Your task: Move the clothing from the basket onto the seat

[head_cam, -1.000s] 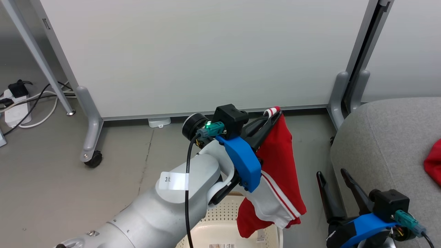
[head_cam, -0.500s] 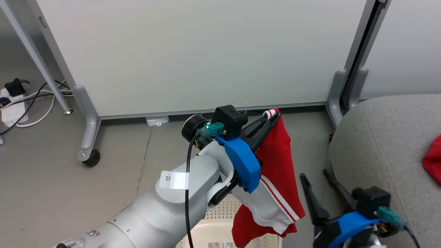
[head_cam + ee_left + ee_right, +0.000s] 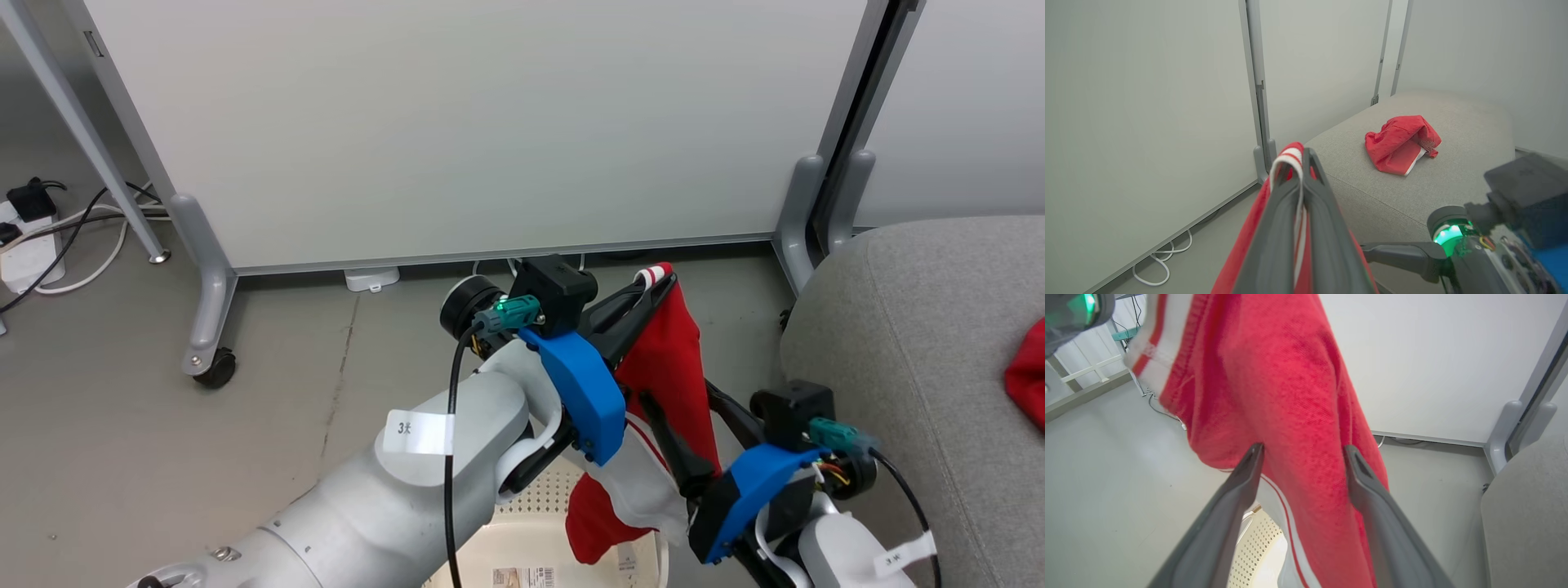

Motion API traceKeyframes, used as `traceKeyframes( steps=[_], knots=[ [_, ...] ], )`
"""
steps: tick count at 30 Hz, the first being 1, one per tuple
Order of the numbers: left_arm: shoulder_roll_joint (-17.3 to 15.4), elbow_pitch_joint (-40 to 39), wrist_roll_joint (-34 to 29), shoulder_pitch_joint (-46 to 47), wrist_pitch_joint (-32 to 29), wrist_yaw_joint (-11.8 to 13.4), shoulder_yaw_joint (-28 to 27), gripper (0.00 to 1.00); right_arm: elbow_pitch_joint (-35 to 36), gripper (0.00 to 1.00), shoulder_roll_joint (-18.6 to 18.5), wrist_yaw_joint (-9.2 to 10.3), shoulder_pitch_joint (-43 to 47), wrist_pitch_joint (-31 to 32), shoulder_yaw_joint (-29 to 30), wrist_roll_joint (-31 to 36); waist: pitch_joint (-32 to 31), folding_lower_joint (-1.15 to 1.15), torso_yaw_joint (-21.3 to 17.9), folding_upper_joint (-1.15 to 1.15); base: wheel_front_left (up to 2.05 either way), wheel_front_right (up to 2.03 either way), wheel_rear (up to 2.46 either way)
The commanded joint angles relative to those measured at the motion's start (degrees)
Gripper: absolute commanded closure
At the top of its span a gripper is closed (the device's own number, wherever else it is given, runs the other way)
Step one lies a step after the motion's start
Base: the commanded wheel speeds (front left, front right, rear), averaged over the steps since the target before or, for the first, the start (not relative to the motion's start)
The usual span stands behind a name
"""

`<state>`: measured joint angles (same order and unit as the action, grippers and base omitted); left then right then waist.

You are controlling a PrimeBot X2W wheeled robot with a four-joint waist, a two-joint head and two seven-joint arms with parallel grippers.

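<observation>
My left gripper (image 3: pixel 655 279) is shut on the white-striped band of a red garment (image 3: pixel 673 359), which hangs from it above the cream basket (image 3: pixel 522 535). In the left wrist view the same gripper (image 3: pixel 1298 154) pinches that striped band (image 3: pixel 1289 152). My right gripper (image 3: pixel 676 394) is open, with one finger on each side of the hanging cloth. In the right wrist view its jaws (image 3: pixel 1303 448) stand wide around the red fabric (image 3: pixel 1290 384). Another red garment (image 3: pixel 1400 143) lies crumpled on the grey seat (image 3: pixel 1457 122), at the right edge of the head view (image 3: pixel 1030 371).
White partition panels on grey wheeled legs (image 3: pixel 214 294) stand behind the basket. A power strip and cables (image 3: pixel 33 237) lie on the floor at the far left. The seat (image 3: pixel 914 327) rises just to the right of my right arm.
My right gripper has swung left from beside the seat and now straddles the hanging garment. My left gripper has kept its hold, shifting only slightly.
</observation>
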<state>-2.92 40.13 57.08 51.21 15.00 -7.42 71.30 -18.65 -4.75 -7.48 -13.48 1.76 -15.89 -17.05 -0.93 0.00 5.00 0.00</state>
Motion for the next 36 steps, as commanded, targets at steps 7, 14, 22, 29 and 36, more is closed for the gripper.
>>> traceKeyframes(
  steps=[7, 14, 22, 29, 36],
  knots=[
    [0.0, -0.7, 0.4, 0.5, 0.3, -0.1, 0.7, 1.0, -7.3, 0.0, -0.4, -0.03, -6.2, -1.5, -3.8, -1.4, 0.3, 0.0, 0.4, 0.0, 0.0, 0.0, 0.0],
    [0.0, -0.7, 0.8, 0.5, 0.3, -0.1, 1.1, 1.0, -14.0, 1.0, 0.2, -0.03, -10.8, -4.2, -7.0, -2.7, 0.3, 0.0, 0.6, 0.0, 0.0, 0.0, 0.0],
    [0.0, -0.3, 1.0, 0.1, 0.3, -0.1, 1.5, 1.0, -18.3, 1.0, 0.6, -0.02, -12.8, -7.1, -9.1, -4.6, -0.1, 0.0, 0.3, 0.0, 0.0, 0.0, 0.0],
    [0.0, 0.2, 1.3, 0.0, 0.3, -0.1, 1.6, 1.0, -20.2, 1.0, 0.5, -0.02, -13.6, -8.9, -9.5, -5.2, -0.3, 0.0, -0.6, 0.0, 0.0, 0.0, 0.0],
    [0.0, 0.5, 1.0, -0.1, 0.3, -0.1, 1.0, 1.0, -20.8, 1.0, 0.5, -0.02, -14.0, -10.4, -9.3, -5.4, -0.3, 0.0, -1.6, 0.0, 0.0, 0.0, 0.0]
  ],
)
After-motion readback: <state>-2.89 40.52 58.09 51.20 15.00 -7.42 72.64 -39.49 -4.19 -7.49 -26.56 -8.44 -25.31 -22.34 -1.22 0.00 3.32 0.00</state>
